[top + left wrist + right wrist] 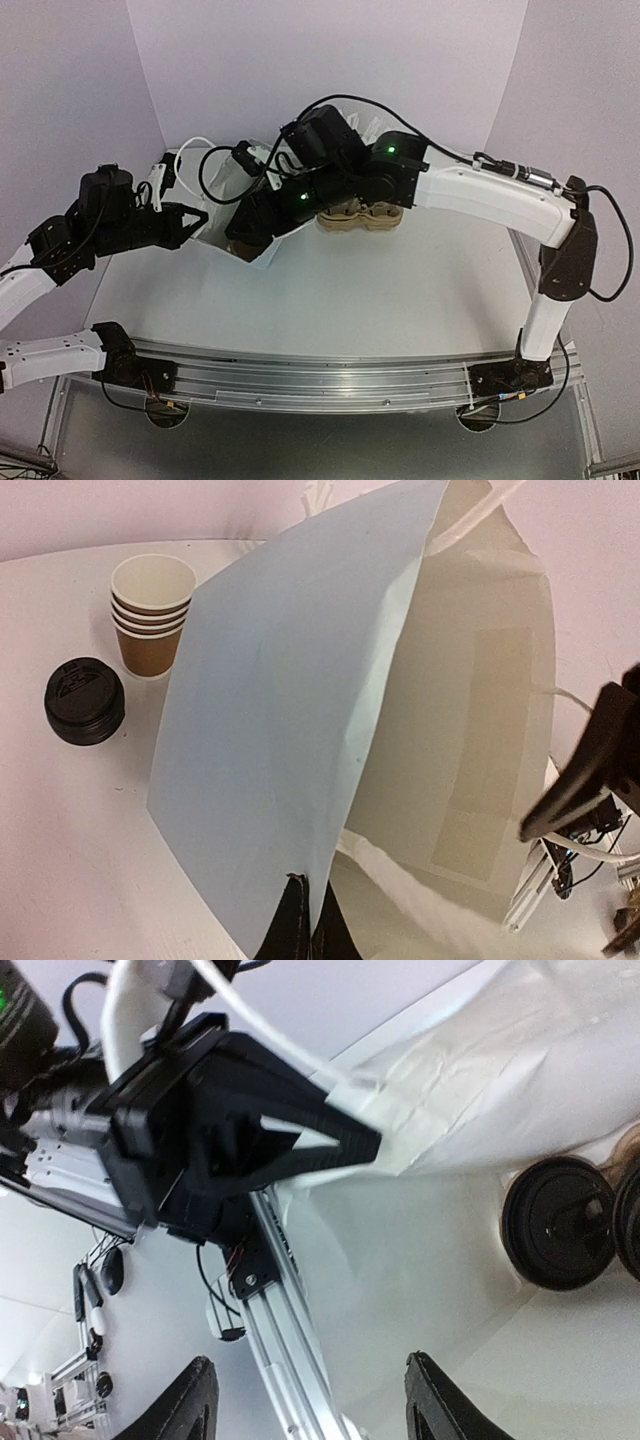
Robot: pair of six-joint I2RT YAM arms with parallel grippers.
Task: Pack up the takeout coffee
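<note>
A stack of brown kraft cups [150, 615] stands on the table with a black lid [85, 700] beside it, left of a white paper bag [300, 710]. My left gripper [305, 920] is shut on the bag's mouth edge and holds it up [195, 225]. My right gripper [310, 1380] is open and empty at the bag's mouth [242, 240], its fingers [575, 780] showing at the right of the left wrist view. Two black lids [560, 1222] on brown cups lie by the bag's white paper; whether they are inside I cannot tell. A tan cup carrier [355, 218] sits under the right arm.
The aluminium rail [285, 1300] of the table's near edge runs left of the bag in the right wrist view. White walls close in the table on the left, back and right. Cables [205, 165] loop behind the bag.
</note>
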